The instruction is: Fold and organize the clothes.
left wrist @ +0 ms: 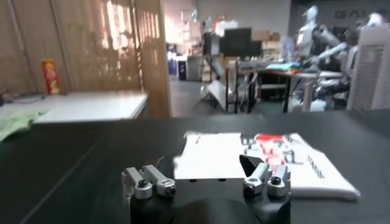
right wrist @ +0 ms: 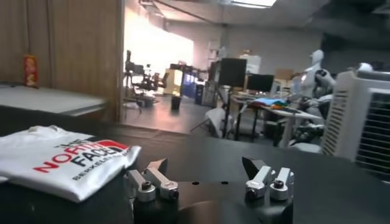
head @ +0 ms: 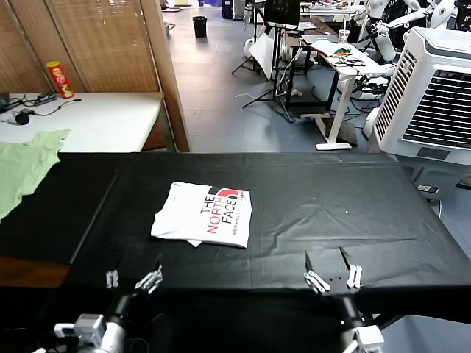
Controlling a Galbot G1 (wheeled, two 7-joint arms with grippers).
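The white T-shirt [head: 203, 215] lies folded into a small rectangle on the black table [head: 331, 206], its black-and-red "THE NORTH FACE" print facing up. It also shows in the left wrist view [left wrist: 262, 161] and in the right wrist view [right wrist: 61, 161]. My left gripper [head: 134, 276] hangs open and empty at the table's near edge, in front of the shirt and apart from it. My right gripper [head: 333, 273] is open and empty at the near edge, to the right of the shirt.
A light green garment [head: 26, 165] lies at the table's far left. A white side table [head: 81, 118] with a red can [head: 59, 79] stands behind it. A large white cooling unit [head: 434, 95] stands at the back right.
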